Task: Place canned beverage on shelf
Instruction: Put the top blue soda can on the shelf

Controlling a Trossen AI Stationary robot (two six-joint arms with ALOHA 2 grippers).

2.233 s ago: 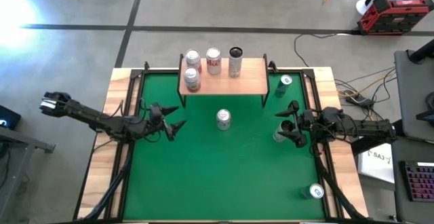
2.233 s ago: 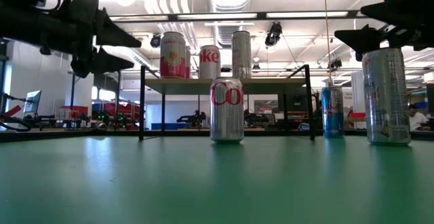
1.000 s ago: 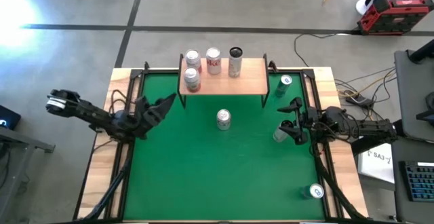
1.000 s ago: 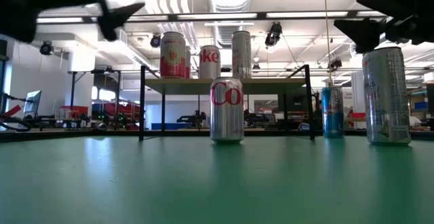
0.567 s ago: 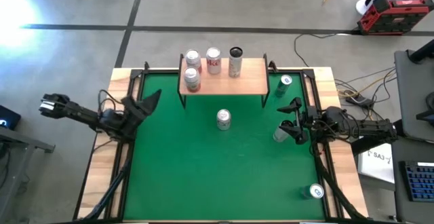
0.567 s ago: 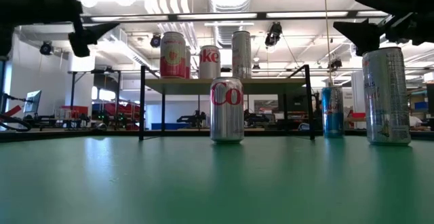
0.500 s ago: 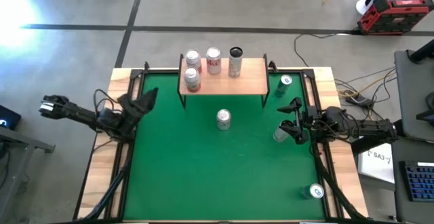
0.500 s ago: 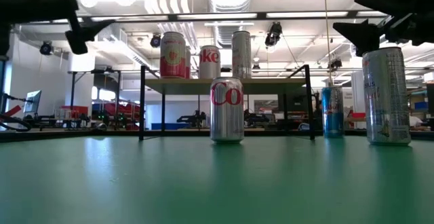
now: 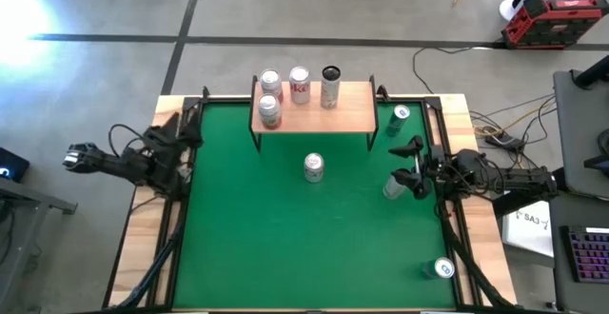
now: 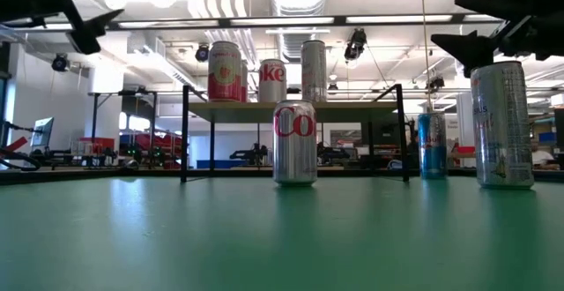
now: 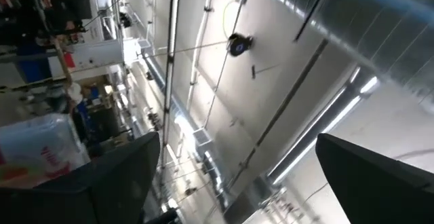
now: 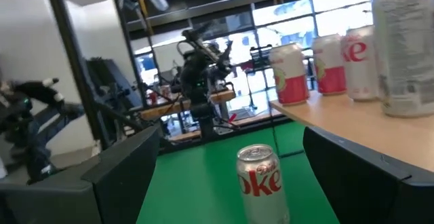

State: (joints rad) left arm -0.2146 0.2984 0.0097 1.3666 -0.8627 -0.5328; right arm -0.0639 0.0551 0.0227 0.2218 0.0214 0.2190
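The shelf [image 9: 324,112] is a light-wood board on black legs at the far middle of the green mat; it also shows in the low view [image 10: 291,108]. Several cans stand on it, among them a tall silver one [image 9: 329,84]. A silver Coke can [image 9: 313,167] stands upright on the mat in front of the shelf, and shows in the right wrist view [image 12: 261,180]. My right gripper [image 9: 409,162] is open just above and beside a tall silver can [image 10: 502,123] standing at the mat's right. My left gripper [image 9: 181,131] is open and empty at the table's left edge, pointing up.
A blue-green can [image 9: 400,116] stands right of the shelf. Another can [image 9: 443,268] stands near the mat's near right corner. A black frame [image 9: 195,114] rims the mat. The mat's near and left parts [image 9: 257,247] are bare.
My left gripper has drawn back from over the mat toward the table's left and far edges and has tipped upward; it stays open. The cans have not moved.
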